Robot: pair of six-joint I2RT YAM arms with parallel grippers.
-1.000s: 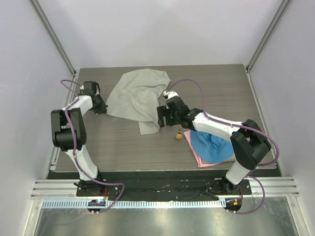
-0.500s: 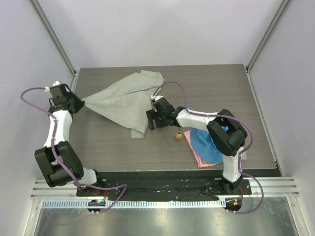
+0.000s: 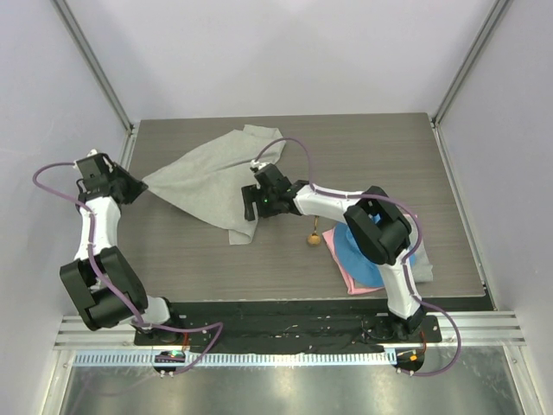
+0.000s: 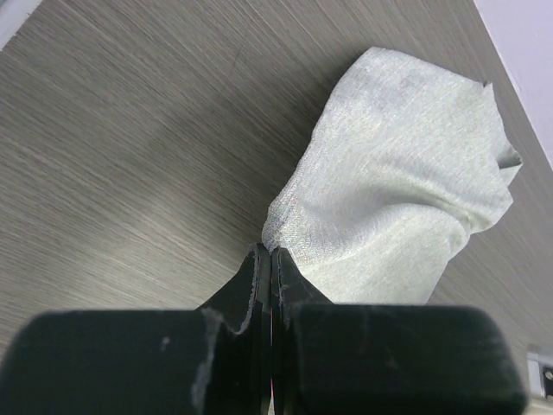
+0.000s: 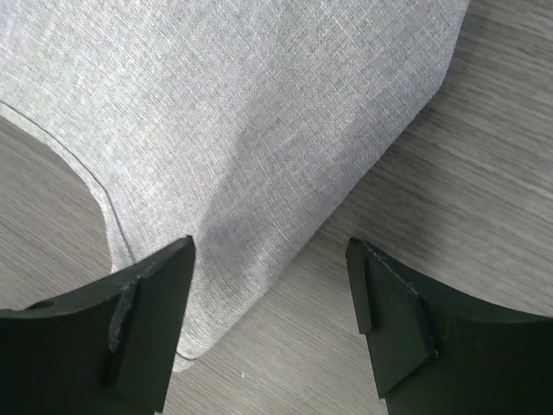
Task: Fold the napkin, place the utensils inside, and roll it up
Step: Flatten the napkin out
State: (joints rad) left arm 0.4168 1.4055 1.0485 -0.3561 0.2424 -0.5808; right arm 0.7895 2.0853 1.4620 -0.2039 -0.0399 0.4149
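left jaws clenched on napkin (image 3: 212, 177) corner so we can spread it | right jaws released over lower edge

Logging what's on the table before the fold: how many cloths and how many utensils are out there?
Cloths: 4 (light grey fabric napkin, blue cloth, pink cloth, another light grey cloth)
Utensils: 1 (small spoon, gold handle, gold bowl)
Total: 5

- Napkin (image 3: 207, 181) covers the table's (image 3: 389, 160) far-left part; the right gripper (image 3: 249, 207) hangs over its near tip.
- Spoon (image 3: 314, 235) and blue cloth (image 3: 350, 249) crowd the near-right.
- Far-right corner and near-left edge show bare wood.
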